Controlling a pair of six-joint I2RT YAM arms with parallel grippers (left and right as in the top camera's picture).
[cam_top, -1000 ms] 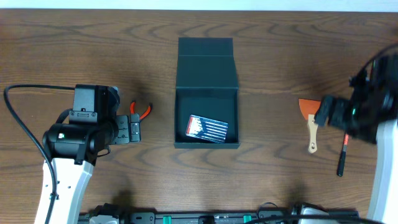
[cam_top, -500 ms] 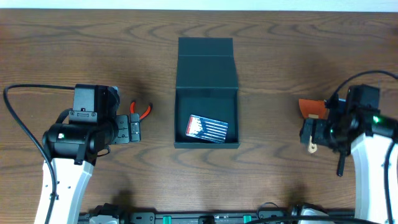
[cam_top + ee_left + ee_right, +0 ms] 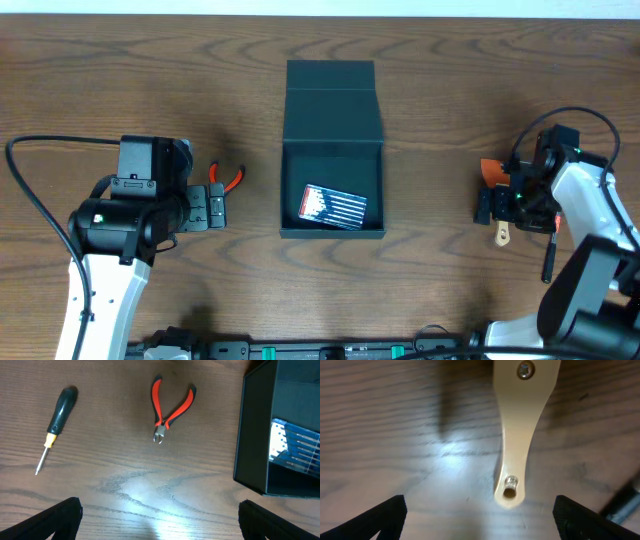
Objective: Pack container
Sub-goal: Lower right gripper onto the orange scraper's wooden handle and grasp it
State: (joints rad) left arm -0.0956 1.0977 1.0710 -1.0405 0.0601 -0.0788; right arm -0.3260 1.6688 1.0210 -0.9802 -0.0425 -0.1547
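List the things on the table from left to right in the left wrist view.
screwdriver → red-handled pliers → container

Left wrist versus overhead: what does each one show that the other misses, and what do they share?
Only the left wrist view shows a screwdriver lying left of the pliers; overhead, the left arm covers that spot. Only the overhead view shows the scraper and a black-red tool on the right. Both show the pliers, the box and the bit case inside it.
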